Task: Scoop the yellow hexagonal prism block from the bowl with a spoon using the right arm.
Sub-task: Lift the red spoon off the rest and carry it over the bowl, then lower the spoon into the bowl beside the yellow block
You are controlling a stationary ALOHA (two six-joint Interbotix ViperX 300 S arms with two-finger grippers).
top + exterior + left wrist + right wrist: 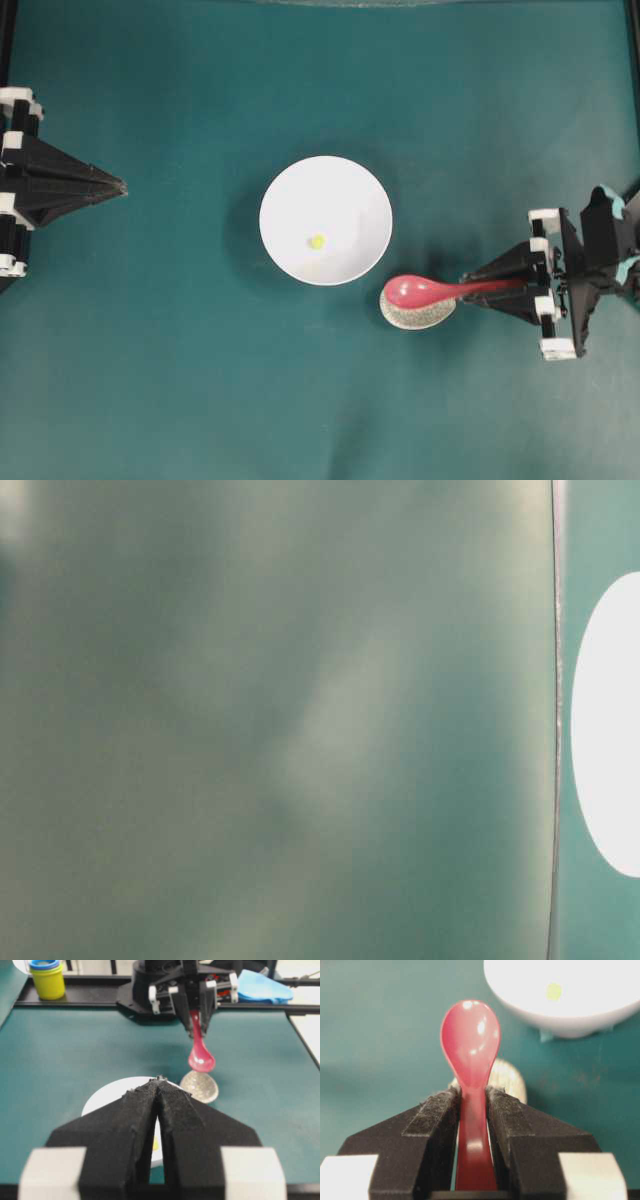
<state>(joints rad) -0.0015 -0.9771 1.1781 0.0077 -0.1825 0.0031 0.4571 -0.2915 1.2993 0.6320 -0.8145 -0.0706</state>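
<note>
Right gripper (472, 1097) clamps spoon (425, 292) by handle, scoop over speckled rest (417, 312). Left gripper (159, 1085) closed, empty, far from bowl (326, 220). Yellow block (317, 241) sits loose on bowl floor, near centre. Block likely light, hard, prone to skid ahead of glossy scoop. No readable labels.

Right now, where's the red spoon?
In the overhead view the spoon is right of centre, its handle clamped in the right tool, its scoop over the speckled rest beside the bowl.
</note>
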